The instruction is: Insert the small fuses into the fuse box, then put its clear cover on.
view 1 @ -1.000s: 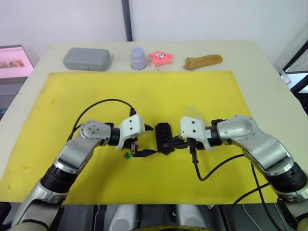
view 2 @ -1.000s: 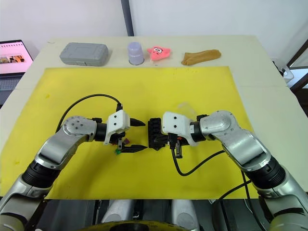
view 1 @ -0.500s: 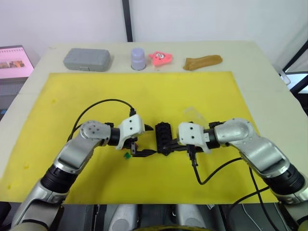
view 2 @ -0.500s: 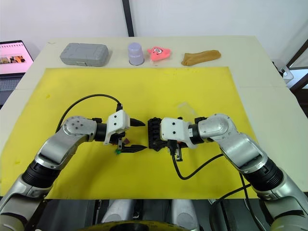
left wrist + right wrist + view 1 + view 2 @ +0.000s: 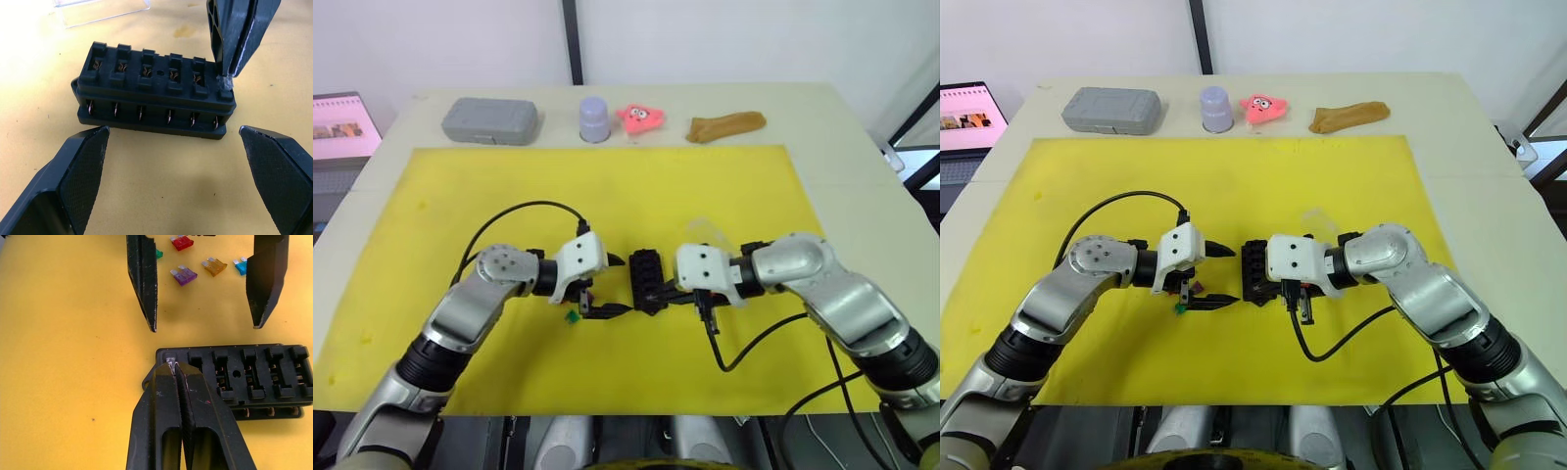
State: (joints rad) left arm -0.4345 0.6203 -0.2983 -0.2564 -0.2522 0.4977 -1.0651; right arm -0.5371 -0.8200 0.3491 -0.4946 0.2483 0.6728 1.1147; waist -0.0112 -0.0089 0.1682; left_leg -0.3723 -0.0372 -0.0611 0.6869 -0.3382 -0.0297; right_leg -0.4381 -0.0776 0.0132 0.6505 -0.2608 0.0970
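Note:
The black fuse box [image 5: 646, 279] lies on the yellow mat between my two grippers. My right gripper [image 5: 174, 366] is shut on a small grey fuse [image 5: 225, 83], held at the end slot of the fuse box [image 5: 151, 93]. My left gripper [image 5: 612, 286] stands open on the box's other side, its fingers [image 5: 83, 166] wide apart and holding nothing. Behind it lie loose small fuses: green [image 5: 159, 253], red [image 5: 182, 242], purple [image 5: 184, 276], yellow-brown [image 5: 215, 266] and teal [image 5: 240, 266]. The clear cover [image 5: 705, 230] lies on the mat just beyond the right wrist.
A grey case [image 5: 491, 119], a lavender cup [image 5: 594, 117], a pink toy [image 5: 641, 116] and a brown object [image 5: 724, 124] line the table's far edge beyond the yellow mat [image 5: 607, 186]. A laptop screen [image 5: 342, 122] stands at far left. Black cables loop from both wrists.
My right gripper is still at the fuse box's near end, staying shut. The left gripper and the box have not moved.

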